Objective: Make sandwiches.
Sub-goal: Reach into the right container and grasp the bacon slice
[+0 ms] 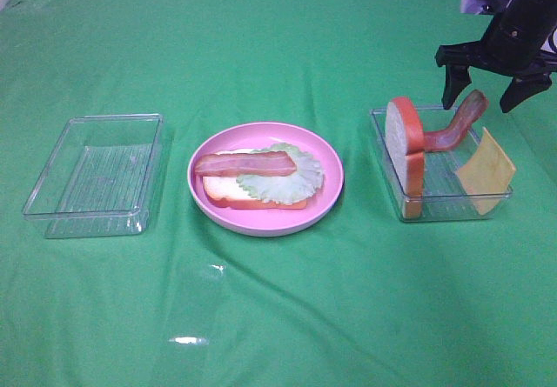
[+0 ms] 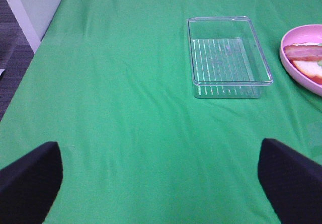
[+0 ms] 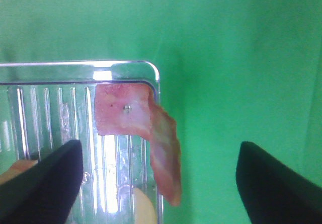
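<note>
One part-built sandwich [image 1: 252, 183] lies on the pink plate [image 1: 261, 227]; the right gripper [image 1: 479, 100] hangs open over the bacon strip [image 1: 452, 130] propped in its tray [image 1: 439, 209]. Left wrist: the left gripper [image 2: 161, 183] stands open, holding nothing. Right wrist: the strip overhangs the rim, so a skewed pinch may tip it out.

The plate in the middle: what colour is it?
The plate is pink, seen most clearly in the high exterior view.

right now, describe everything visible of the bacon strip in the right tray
The bacon strip is red-brown with paler streaks, like soft toy food. It is bent: one end meets the upright bread slice in the clear tray, the other rises past the tray's corner rim beneath the open right gripper, not gripped.
</note>
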Robot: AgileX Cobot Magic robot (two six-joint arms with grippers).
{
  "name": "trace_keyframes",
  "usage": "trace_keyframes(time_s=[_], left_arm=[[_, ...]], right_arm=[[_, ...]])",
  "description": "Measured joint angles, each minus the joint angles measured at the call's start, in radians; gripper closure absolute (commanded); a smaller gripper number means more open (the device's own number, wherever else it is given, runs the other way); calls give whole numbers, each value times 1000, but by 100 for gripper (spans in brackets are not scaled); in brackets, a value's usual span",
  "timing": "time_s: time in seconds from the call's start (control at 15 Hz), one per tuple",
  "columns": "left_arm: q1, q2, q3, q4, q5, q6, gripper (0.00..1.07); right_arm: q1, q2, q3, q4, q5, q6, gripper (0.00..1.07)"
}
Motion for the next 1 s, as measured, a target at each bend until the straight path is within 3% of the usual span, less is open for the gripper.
trace_keyframes(time_s=[0.33,0.4,0.47,1.0], left_arm=[[0,0,0,0,0,0,9],[0,0,0,0,0,0,9],[0,0,0,0,0,0,9],[0,0,0,0,0,0,9]], right_arm=[[0,4,0,0,0,0,96],[0,4,0,0,0,0,103],[0,4,0,2,0,0,107],[0,-6,0,26,7,-22,107]])
